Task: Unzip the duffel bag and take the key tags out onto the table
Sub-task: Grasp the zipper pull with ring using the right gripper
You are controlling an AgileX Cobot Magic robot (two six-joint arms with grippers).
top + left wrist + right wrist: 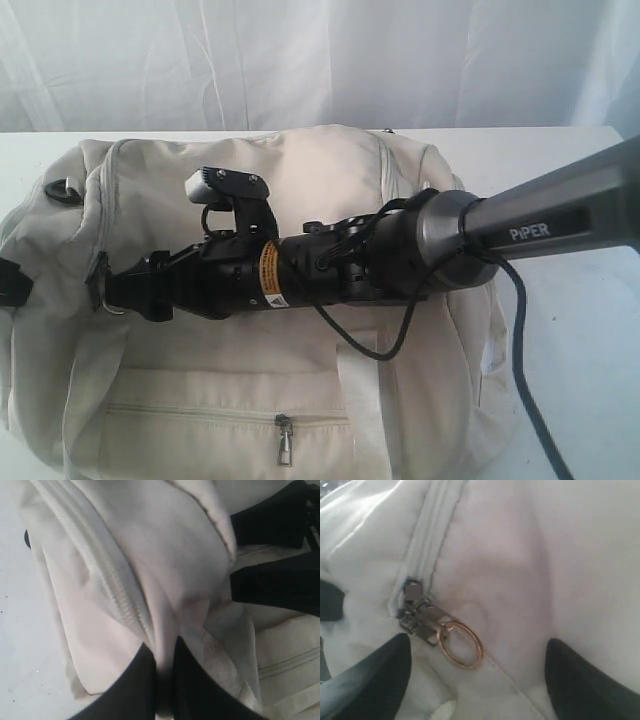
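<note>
The bag (320, 180) lies on the table (585, 330), filling most of the near middle, with its long side across the scene and its front pocket (200, 405) facing the near edge. The pocket is zipped, and its small metal pull (285, 442) hangs down. A pale handle strap (355, 390) runs down the front to the right of that pull. The top zipper curves round the left end of the bag, and the stretch seen from the left wrist is closed. Its slider (415, 612) sits low at the left end, and a coppery ring (461, 644) attached to it lies flat on the fabric.

The right gripper (477, 645) is at that slider. Its jaws stand wide apart, one dark finger on each side of the ring and neither touching it, and nothing is in its grasp. Its arm (560, 215), marked PiPER, comes in from the right and reaches across the top of the bag to the left end. A black cable (520, 340) hangs from the arm down the right side.

The left gripper (161, 652) is pinched tight on a fold of the bag's cream fabric just beside the zipper. In the exterior view only a dark piece of it shows, at the far left edge against the bag's end. A dark metal loop (65, 188) sits on the bag's far left corner. Behind the table hangs a white curtain (300, 60).
</note>
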